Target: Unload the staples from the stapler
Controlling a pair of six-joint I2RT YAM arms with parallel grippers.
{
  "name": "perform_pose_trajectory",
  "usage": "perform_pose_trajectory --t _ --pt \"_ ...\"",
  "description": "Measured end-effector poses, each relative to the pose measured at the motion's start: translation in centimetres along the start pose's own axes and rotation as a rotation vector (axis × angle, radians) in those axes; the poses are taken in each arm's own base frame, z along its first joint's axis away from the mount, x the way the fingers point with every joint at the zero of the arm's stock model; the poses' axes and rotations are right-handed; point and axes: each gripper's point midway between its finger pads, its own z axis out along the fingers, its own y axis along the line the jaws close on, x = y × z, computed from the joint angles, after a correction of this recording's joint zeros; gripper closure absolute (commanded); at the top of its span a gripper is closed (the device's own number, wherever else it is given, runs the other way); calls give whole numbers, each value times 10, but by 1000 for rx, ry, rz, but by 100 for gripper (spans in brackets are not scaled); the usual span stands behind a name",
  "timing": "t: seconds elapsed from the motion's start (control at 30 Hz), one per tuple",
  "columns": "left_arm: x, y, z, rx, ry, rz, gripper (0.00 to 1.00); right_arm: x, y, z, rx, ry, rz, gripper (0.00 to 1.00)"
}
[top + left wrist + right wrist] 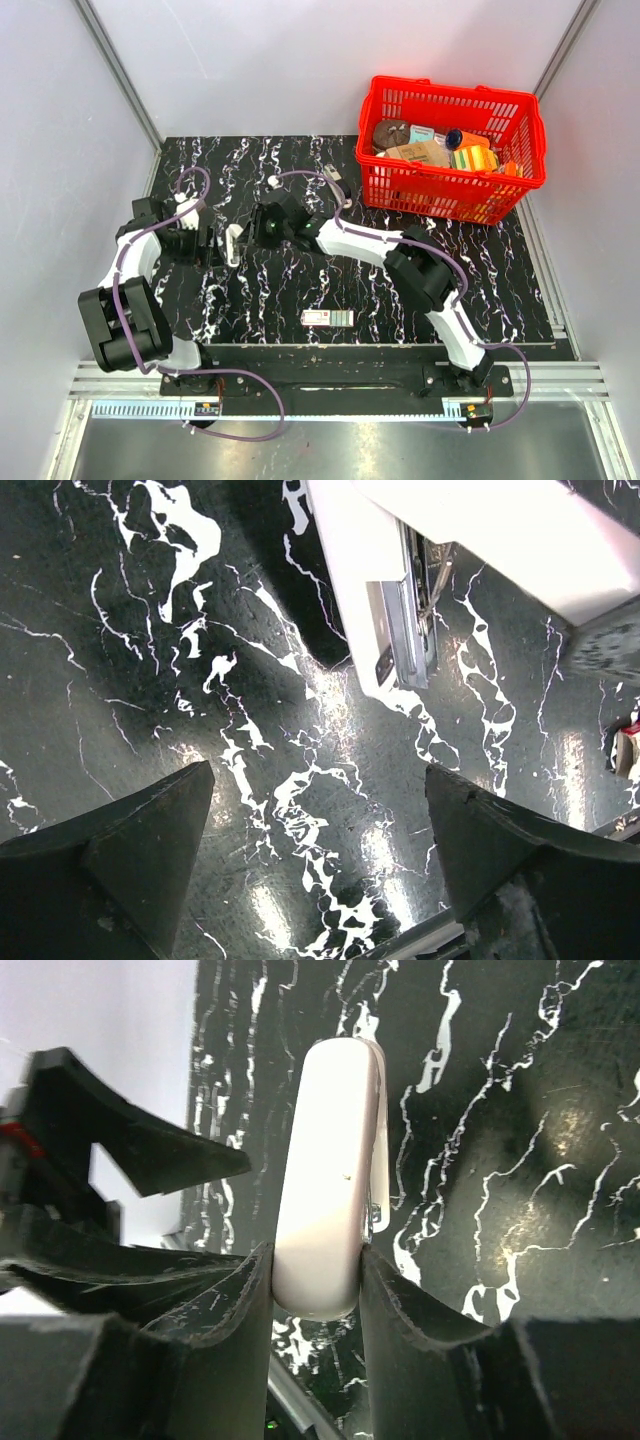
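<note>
Closest to the arm bases there's a little box [327, 318] lying flat on the black marbled table [480, 270]. It has a label with red, white and green on it, but from the top camera the print is way too small for me to read.

Further in, the right gripper [316, 1290] is clamped on the stapler [325, 1190], one finger on each side of its rounded white end, holding it off the table left of centre. I don't see a brand or any marking on the white shell from the wrist cam.

The left gripper [318, 825] sits just beside it with its fingers spread wide and only bare table between them. From that wrist cam the stapler hangs just ahead of the fingertips with its metal track [405, 630] showing. I can't tell if any staples are in it.

At the far right there's a red basket [440, 190] of groceries. The packets have labels, but none that I can read.
</note>
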Motion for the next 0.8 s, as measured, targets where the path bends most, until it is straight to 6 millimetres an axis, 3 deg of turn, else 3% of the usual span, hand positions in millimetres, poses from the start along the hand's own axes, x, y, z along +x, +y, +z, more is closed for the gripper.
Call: perform_pose_trajectory --t 0.23,0.4,0.63,0.7,0.77,0.8 --pt "1 -3 5 53 6 77 2 -17 28 -17 -123 -25 82 100" --pt "-3 -7 4 82 -21 138 11 -33 53 -36 -222 -53 123 100" --pt "-12 -17 -1 124 -71 188 17 -32 58 -43 -281 -37 182 100" --pt "-14 -20 -3 134 -87 201 22 -30 56 -43 -281 -27 195 100" --pt "-17 -22 -5 147 -104 215 33 -27 54 -43 -283 -18 205 100" --pt "-18 -24 -6 154 -111 222 44 -26 53 -43 -285 -13 212 100"
